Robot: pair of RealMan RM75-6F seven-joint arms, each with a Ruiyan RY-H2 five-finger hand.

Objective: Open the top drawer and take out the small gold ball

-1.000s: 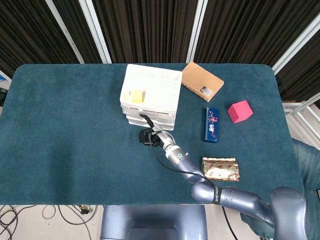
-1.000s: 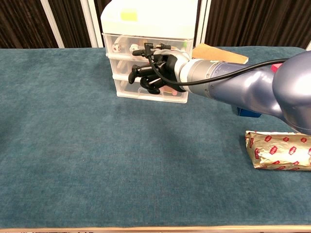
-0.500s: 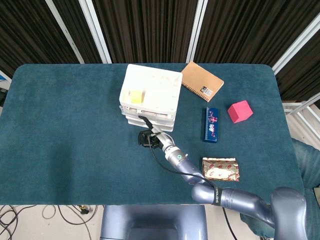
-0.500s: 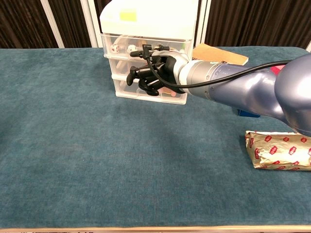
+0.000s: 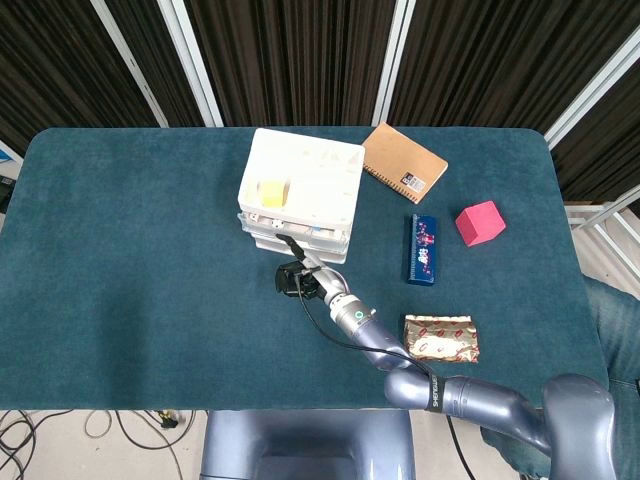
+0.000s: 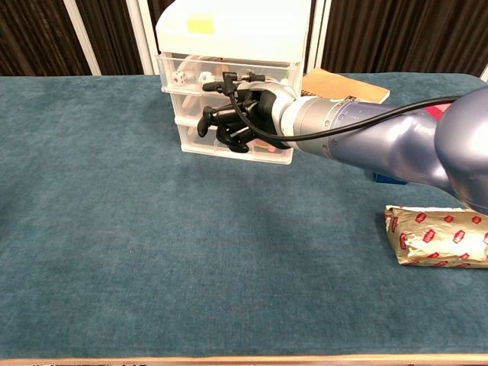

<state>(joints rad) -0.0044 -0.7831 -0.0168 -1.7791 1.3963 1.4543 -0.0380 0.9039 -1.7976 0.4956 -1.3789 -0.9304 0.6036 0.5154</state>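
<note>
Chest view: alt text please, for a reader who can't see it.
The robot's right hand, black fingers curled, reaches at the front of a white three-drawer plastic cabinet on a teal cloth table. A gold-and-red foil packet lies at the right.

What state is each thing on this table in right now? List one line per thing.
Top drawer: pulled slightly out.
Right hand: fingers curled, at the drawer fronts.
Notebook: closed, flat, touching the drawer unit.
Foil packet: sealed, lying flat.
Pink block: resting apart.
</note>
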